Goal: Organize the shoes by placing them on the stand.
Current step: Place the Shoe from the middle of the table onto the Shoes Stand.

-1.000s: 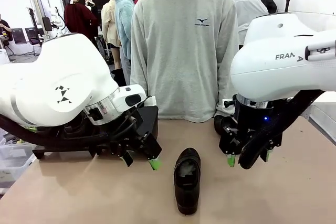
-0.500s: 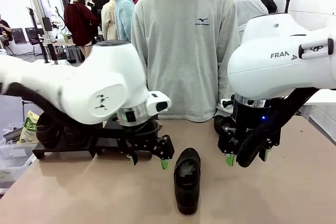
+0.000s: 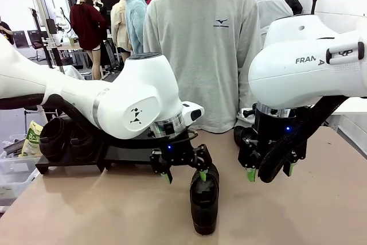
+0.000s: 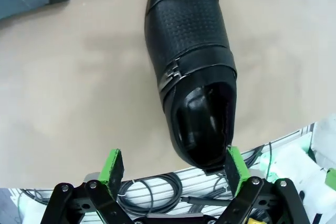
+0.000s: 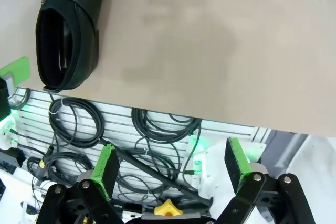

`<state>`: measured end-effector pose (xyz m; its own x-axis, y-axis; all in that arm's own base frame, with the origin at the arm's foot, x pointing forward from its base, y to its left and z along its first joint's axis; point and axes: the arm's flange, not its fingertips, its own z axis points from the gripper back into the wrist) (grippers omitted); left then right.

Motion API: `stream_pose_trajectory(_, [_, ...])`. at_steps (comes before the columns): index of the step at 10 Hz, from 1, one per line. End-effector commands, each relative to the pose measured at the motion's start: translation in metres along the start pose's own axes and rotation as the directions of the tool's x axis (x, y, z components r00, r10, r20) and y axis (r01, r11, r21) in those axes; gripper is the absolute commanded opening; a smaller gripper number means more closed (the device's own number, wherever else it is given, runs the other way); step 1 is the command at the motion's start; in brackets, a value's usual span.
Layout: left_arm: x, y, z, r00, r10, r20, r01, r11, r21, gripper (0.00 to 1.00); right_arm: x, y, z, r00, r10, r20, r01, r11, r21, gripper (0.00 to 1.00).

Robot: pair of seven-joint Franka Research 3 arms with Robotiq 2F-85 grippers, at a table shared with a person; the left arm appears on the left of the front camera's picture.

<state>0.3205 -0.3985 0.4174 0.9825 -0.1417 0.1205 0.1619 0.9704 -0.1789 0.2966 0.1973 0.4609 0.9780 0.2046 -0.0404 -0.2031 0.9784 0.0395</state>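
One shoe [image 3: 204, 199] lay unplaced on the surface [image 3: 86, 210], off the stand [image 3: 123, 153], with the left end effector [image 3: 185, 177] wide open at its heel, empty like the open right end effector [image 3: 270, 171].

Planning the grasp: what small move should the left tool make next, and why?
Probably slide the left tool sideways to centre it over the shoe: the jaws are open, but the heel sits by one pad, not mid-gap.

place: robotics lab | signs: my white left arm [image 3: 132, 104] and right arm [image 3: 304, 64] at one tan table [image 3: 86, 216] | coiled cables [image 5: 163, 127] below its edge | office chairs [image 3: 27, 39] in the open hall behind the person [image 3: 200, 55]
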Motion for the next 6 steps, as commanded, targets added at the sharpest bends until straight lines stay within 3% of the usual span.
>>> stream_pose_trajectory(1, [-0.002,-0.01,-0.01,0.998,0.039,-0.038,-0.039,0.999,0.011,1.0,0.002,-0.001,0.004,1.0,0.015,-0.011,-0.015,1.0,-0.016,1.0])
stream_pose_trajectory(6, [-0.001,-0.014,-0.057,0.997,0.036,-0.07,-0.033,0.998,0.048,1.0,0.002,-0.001,0.004,1.0,0.015,-0.011,-0.015,1.0,-0.016,1.0])
